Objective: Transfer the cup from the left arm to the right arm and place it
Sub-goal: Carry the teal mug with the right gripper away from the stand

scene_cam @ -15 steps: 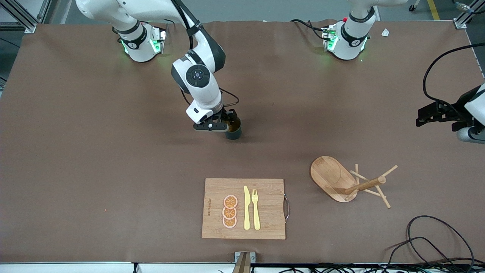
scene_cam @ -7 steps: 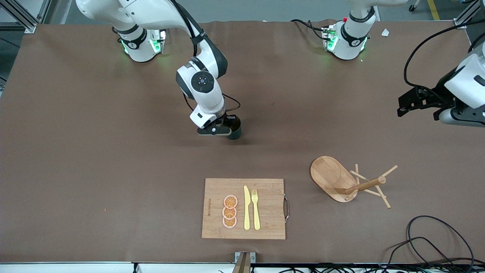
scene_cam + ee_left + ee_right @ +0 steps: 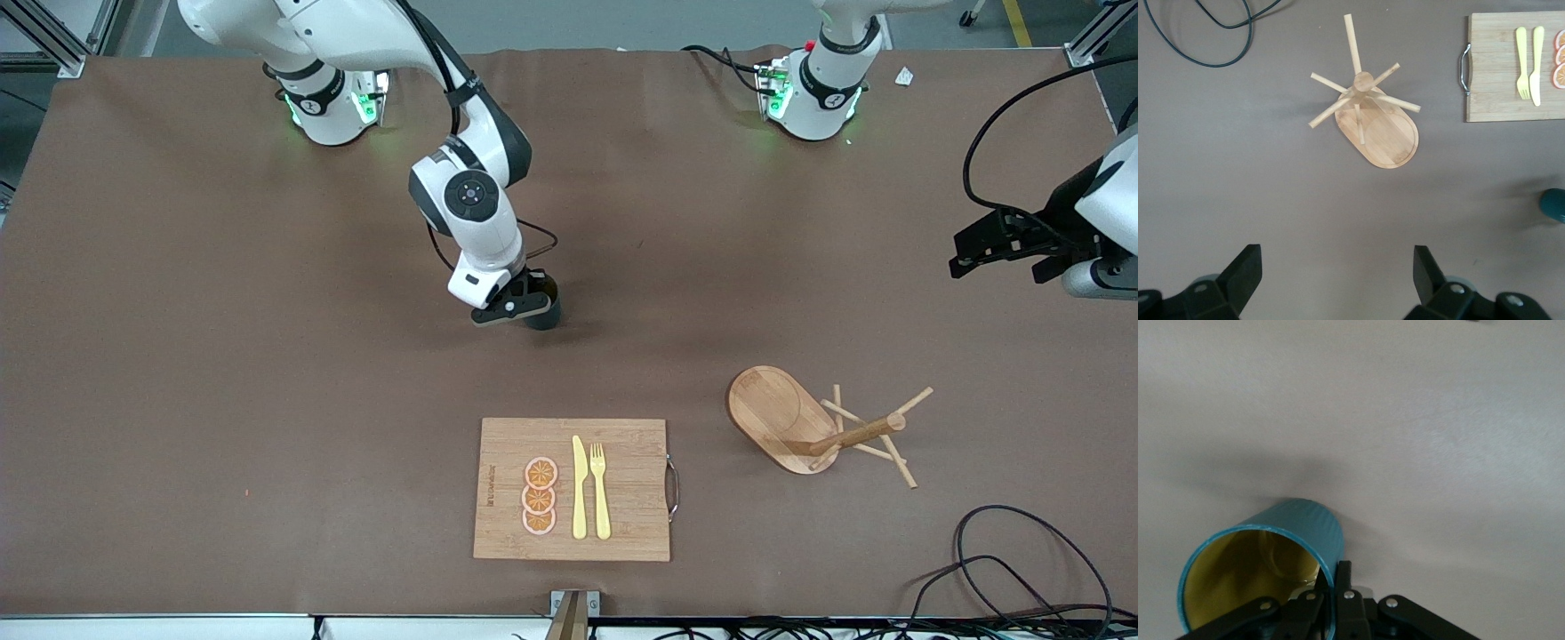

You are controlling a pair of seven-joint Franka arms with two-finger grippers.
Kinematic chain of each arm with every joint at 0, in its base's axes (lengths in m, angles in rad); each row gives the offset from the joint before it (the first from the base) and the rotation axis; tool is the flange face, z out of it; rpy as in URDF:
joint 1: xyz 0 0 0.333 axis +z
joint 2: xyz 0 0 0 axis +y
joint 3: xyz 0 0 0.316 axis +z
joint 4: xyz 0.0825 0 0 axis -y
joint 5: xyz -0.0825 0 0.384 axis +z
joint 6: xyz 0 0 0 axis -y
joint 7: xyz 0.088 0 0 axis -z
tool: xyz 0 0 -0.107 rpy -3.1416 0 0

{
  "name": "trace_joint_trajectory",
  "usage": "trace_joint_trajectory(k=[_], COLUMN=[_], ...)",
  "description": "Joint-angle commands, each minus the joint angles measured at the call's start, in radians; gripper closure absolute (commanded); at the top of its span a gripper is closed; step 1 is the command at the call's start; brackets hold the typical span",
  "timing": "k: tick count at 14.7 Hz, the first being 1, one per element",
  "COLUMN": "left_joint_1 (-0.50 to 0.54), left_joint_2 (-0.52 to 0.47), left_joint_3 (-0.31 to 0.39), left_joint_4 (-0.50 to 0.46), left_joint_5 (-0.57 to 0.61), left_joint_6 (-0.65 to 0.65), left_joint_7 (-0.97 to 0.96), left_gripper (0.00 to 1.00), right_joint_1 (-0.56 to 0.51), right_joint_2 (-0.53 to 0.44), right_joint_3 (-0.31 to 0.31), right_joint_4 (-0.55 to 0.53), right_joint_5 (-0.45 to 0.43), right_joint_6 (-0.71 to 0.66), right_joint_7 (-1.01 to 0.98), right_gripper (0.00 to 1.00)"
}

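Nearest to the front camera lies the cutting board [image 3: 622, 498] with a knife [image 3: 579, 487], a fork [image 3: 600, 489] and three orange slices [image 3: 540, 496]. From the board, the wooden peg rack [image 3: 805, 425] stands at about 2 o'clock, and the cup [image 3: 544, 315] is at about 12 o'clock, in the middle of the table.

The right gripper [image 3: 524, 304] is down at the cup with its fingers closed on the wall at the rim, one finger inside and one outside. The left gripper [image 3: 969, 256] hangs over the table at the left arm's end, at about 2 o'clock from the rack, spread wide and holding nothing; this arm waits.

In my judgement the grasping part is done and the carrying part begins. The next move calls for a firm pinch on the thin wall, a lift without tilting, and a place to put the cup, perhaps the rack or the board.

The right wrist view shows the cup [image 3: 1271, 563] with its yellow inside and the right gripper [image 3: 1333, 590] on the rim, which the front view hides under the wrist. Whether the cup rests on the table I cannot tell. The left wrist view shows the left gripper [image 3: 1336, 280] with empty space between its fingers [image 3: 1245, 272], and the cup [image 3: 1555, 203] only at its edge.
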Motion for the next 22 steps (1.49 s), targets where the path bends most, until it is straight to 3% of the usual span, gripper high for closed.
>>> trace_joint_trajectory(k=[1,5,12,15,22], left_joint_1=[0.001,0.002,0.001,0.002,0.010], left_joint_2=[-0.023,-0.020,-0.012,-0.011,-0.009], left_joint_3=[-0.020,-0.023,-0.025,-0.025,-0.017], left_joint_4=[-0.020,-0.017,-0.014,-0.014,-0.016], left_joint_5=[0.044,0.038,0.018,0.018,0.016], left_joint_6=[0.012,0.028,0.026,0.026,0.029], left_joint_7=[-0.003,0.023,0.033,0.021,0.020], left_gripper=[0.00,0.00,0.00,0.00,0.00], right_joint_1=[-0.083,-0.273,-0.646,-0.752,-0.787], right_joint_2=[-0.096,-0.223,-0.254,-0.248,-0.248], right_joint_3=[0.003,0.003,0.003,0.001,0.000], right_joint_4=[-0.024,-0.151,-0.231,-0.234,-0.326], right_joint_5=[-0.011,-0.011,-0.011,-0.014,-0.029], right_joint_6=[-0.103,-0.114,-0.107,-0.081,0.048], right_joint_7=[-0.163,-0.562,-1.260,-1.398,-1.413], right_gripper=[1.00,1.00,1.00,1.00,1.00])
